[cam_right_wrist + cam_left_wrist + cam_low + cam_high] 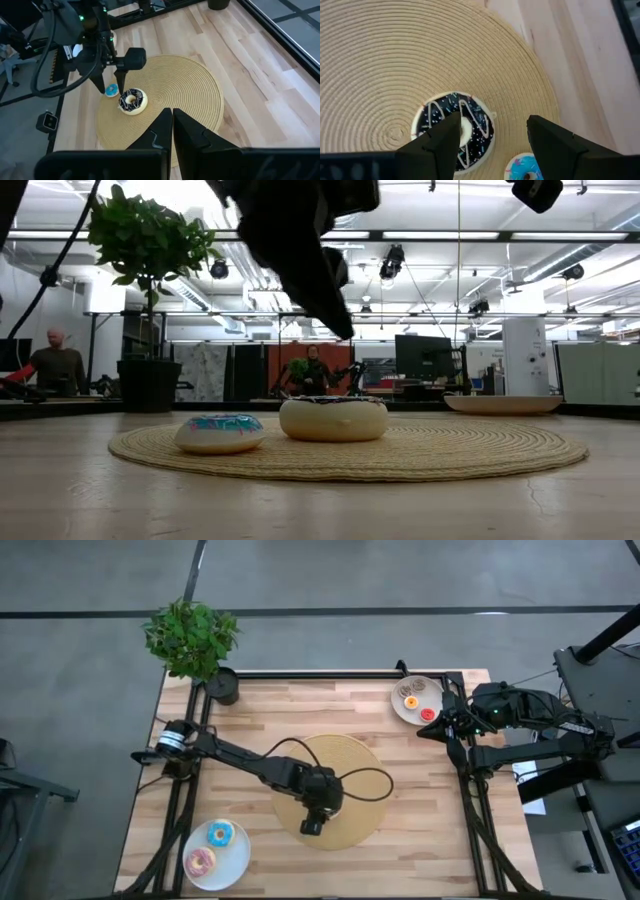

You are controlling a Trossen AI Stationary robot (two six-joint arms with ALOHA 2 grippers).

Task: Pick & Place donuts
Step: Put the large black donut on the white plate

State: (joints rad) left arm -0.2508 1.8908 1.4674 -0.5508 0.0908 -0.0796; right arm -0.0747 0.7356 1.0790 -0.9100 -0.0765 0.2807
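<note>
Chocolate donut [454, 131] with white zigzag icing and sprinkles sits on the round woven mat [395, 60], toward the mat's near edge. Just beside it on the mat lies a small blue-iced donut [524, 168]; from table height the two are close together but I can't tell if they touch.

Left gripper [492, 145] hangs right above the chocolate donut, fingers spread, empty, not touching it. In the left wrist view one finger [442, 145] overlaps the donut's edge while the other sits past it, with the blue one showing between them.

Right gripper [172, 131] waits off at the table's right side, fingers pressed together, holding nothing.

No writing readable anywhere.

Around: a white plate [235, 862] at the near left corner carries a light blue donut [220, 834] and a pink donut [200, 861]. A second white plate [400, 708] at the far right holds a red donut [428, 714] and a few tinier pieces I can't sort out. Potted plant [192, 640] stands at the far left corner. The left arm's cable [365, 783] loops over the mat. Beyond the table, a person [55, 365] is at the left and another [313, 370] farther back.
</note>
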